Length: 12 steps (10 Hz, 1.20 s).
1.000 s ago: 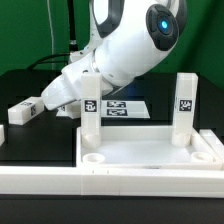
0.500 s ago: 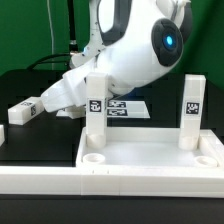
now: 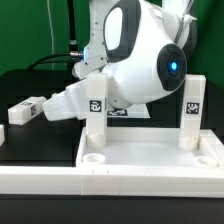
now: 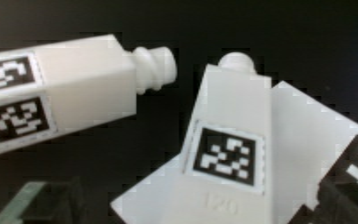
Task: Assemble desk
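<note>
1. Exterior view: my gripper is hanging low over the black table, behind the desk slab and toward the exterior view's left. My jaws are standing spread wide, grasping nothing.
2. A loose leg is lying on its side just beside my fingertips, further to that left. I cannot tell whether we are touching.
3. Two upright legs, one and the other, are standing in the slab's far corner sockets, well apart from my jaws.
4. Wrist view: a two-tag leg and a tilted leg are lying on the dark table. Their peg ends are pointing near each other but staying apart. The tilted leg is sitting between my jaws.
</note>
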Each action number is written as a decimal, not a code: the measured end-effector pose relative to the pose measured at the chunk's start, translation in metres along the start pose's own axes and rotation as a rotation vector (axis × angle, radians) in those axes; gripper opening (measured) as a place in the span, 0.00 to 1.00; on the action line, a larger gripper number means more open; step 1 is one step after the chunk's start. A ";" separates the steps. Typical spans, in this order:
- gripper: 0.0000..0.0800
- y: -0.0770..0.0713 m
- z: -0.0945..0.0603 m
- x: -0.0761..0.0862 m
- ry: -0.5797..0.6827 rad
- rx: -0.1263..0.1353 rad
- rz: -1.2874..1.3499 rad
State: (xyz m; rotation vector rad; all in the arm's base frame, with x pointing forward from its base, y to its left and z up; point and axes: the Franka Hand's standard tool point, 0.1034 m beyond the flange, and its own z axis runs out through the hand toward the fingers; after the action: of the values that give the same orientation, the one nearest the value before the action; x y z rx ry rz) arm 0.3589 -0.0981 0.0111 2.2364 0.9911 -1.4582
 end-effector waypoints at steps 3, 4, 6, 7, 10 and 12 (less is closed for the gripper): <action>0.66 -0.001 0.003 0.003 0.001 -0.002 -0.005; 0.43 -0.001 0.003 0.003 0.001 -0.002 -0.006; 0.36 -0.001 0.003 0.003 0.001 -0.002 -0.006; 0.36 -0.001 0.002 0.003 0.001 -0.002 -0.005; 0.36 -0.003 -0.004 -0.006 -0.016 0.005 -0.001; 0.36 -0.007 -0.015 -0.025 -0.044 0.021 0.008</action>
State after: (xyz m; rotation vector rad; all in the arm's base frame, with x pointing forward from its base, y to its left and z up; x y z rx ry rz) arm 0.3580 -0.0940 0.0412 2.2099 0.9560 -1.5147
